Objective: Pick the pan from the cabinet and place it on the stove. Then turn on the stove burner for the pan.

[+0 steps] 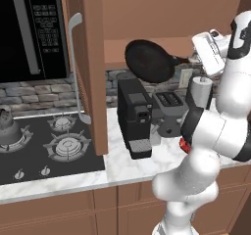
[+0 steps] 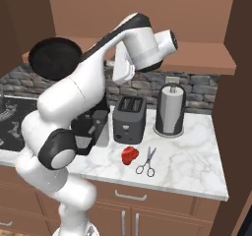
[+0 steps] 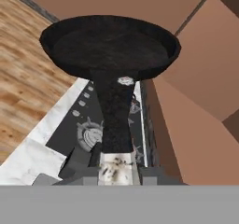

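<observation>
Brown wooden cabinet (image 1: 93,58) hangs over the marble counter (image 1: 122,166), door swung open toward the stove, long silver bar handle (image 1: 74,67) on the door; wooden shelf (image 2: 197,58) runs along inside. Black microwave (image 1: 32,31) at upper left of the left base view, stone backsplash below it. Black stove (image 1: 34,155) is set in the counter left of the open door, large grey burner (image 1: 67,146) at front with pronged grate, smaller burner (image 1: 62,123) behind it, four small silver knobs (image 1: 32,173) near the front edge, small silvery kettle (image 1: 6,124) on a left burner.

White arm bends up from the base, hand up at shelf level. Pan (image 1: 149,60) is off the shelf, in the air in front of the open cabinet, above the coffee machine (image 1: 135,116), tilted so its round inside faces out in the left base view. In the hand view the pan's bowl (image 3: 109,48) is up top, handle (image 3: 114,115) running down into the gripper (image 3: 116,164); jaws closed narrow on the handle end, holding it. Stove grates visible far beneath the pan in that view.

On the counter: dark toaster (image 2: 129,118), paper towel holder (image 2: 170,109), scissors (image 2: 146,163), small red item (image 2: 130,154) just beside the scissors.
</observation>
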